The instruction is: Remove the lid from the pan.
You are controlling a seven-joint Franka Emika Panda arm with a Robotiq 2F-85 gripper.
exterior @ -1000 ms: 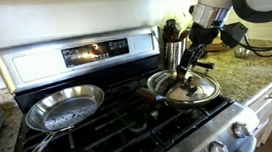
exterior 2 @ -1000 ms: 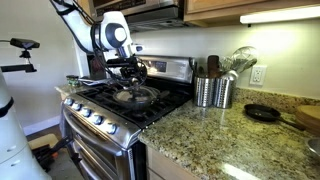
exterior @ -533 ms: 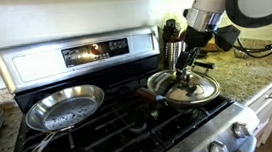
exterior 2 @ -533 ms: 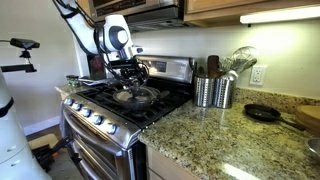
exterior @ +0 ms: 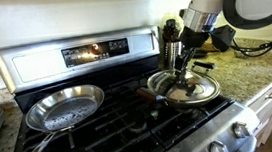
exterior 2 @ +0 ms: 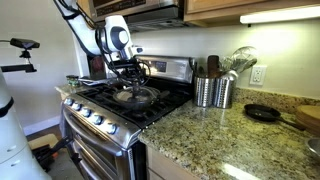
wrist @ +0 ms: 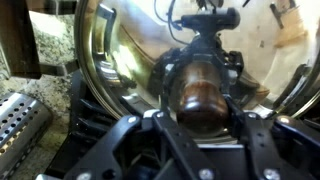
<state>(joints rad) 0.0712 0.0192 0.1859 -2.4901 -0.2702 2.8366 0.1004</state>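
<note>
- The robot's black two-fingered pincer [exterior: 186, 75] hangs at a slight tilt over the round, shallow-domed, shiny silver metal lid [exterior: 187, 91], low enough to meet its small dark central knob [wrist: 203, 78].
- In the wrist view the knob fills the space directly in front of the pincer [wrist: 203, 112], with the dark fingers [wrist: 148, 135] flanking it on both sides.
- I cannot tell whether the pincer is clenched on the knob or only bracketing it. The pad contact is hidden behind the knob, and in both exterior views it is too small to read.
- The lid sits flat under the pincer and covers the round frying pan with a metallic rim and dark handle [exterior: 155, 95]. No gap shows between lid and rim, so I judge the lid to be seated, not lifted.
- In an exterior view, an all-silver shiny frying pan [exterior: 67, 106] lies well off to one side of the pincer, on another burner and apart from the lid.
- Perforated steel utensil holders [exterior 2: 212, 90] stand on the granite counter, near the pincer but clear of it.
- Progress, as I judge it: the approach and alignment over the knob look finished.
- What remains is a firm grip, the lift and setting the lid down away from the pan.
</note>
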